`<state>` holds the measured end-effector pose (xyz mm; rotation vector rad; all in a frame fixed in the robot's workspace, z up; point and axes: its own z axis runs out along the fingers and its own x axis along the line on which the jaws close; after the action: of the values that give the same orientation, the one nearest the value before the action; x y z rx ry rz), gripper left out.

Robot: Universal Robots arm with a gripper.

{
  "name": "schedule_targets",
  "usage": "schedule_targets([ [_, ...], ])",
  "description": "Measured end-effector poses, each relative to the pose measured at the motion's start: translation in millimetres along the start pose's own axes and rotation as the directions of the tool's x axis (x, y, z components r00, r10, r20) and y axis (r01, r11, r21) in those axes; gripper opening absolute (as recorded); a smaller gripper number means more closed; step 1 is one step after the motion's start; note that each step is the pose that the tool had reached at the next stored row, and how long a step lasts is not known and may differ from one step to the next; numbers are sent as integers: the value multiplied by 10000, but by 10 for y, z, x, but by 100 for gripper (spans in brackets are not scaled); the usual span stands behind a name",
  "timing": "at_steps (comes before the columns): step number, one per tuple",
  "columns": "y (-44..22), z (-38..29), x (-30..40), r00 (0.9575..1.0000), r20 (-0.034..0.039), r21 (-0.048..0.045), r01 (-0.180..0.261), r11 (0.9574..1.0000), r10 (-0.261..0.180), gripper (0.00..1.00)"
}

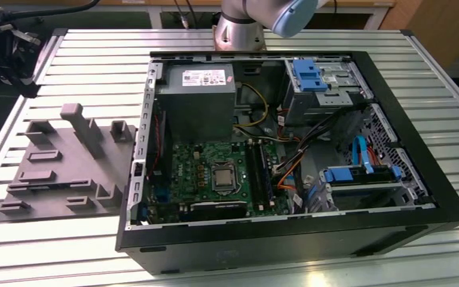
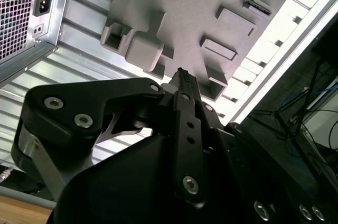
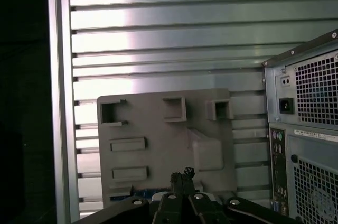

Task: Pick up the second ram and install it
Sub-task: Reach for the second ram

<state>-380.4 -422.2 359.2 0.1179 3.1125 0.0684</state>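
1. Second ram [image 1: 257, 170] seems to sit as a long dark stick in the grey tray's long holder, outside the open computer case [image 1: 293, 236]. It is well away from the silver chip [image 1: 223, 177] on the motherboard [image 1: 189, 164].
2. Just beside the case, on the exterior view's left, the grey tray [image 1: 54, 173] lies flat on the slatted tabletop [image 1: 94, 54], its posts upright.
3. In both wrist views the hand [image 2: 182, 76] [image 3: 182, 174] hangs above that tray, near the case's rear panel, with its fingers pressed together.
4. Behind the case, the arm [image 1: 238, 30] rises from the tabletop.
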Motion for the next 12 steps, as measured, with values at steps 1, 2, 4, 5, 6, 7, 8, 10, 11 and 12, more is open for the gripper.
schedule_targets([
  [1, -6, 4, 1, 10000, 0, 1, 0, 10000, 0, 11],
  [2, -13, 8, 3, 10000, 0, 0, -1, 10000, 1, 11],
  [4, -23, 15, 5, 10000, 0, 0, -1, 10000, 1, 11],
  [5, -28, 19, 6, 10000, 1, 0, -1, 10000, 1, 11],
  [6, -33, 23, 8, 10000, 2, 0, 0, 10000, 0, 11],
  [7, -37, 26, 9, 10000, 1, 0, 0, 10000, 0, 11],
  [8, -41, 29, 10, 10000, 0, 0, -1, 10000, 1, 11],
  [10, -47, 36, 13, 10000, 2, -1, -1, 10000, 1, 11],
  [11, -50, 39, 14, 10000, 1, -1, 0, 10000, 0, 11],
  [12, -53, 41, 16, 10000, 0, 0, 0, 10000, 0, 11],
])
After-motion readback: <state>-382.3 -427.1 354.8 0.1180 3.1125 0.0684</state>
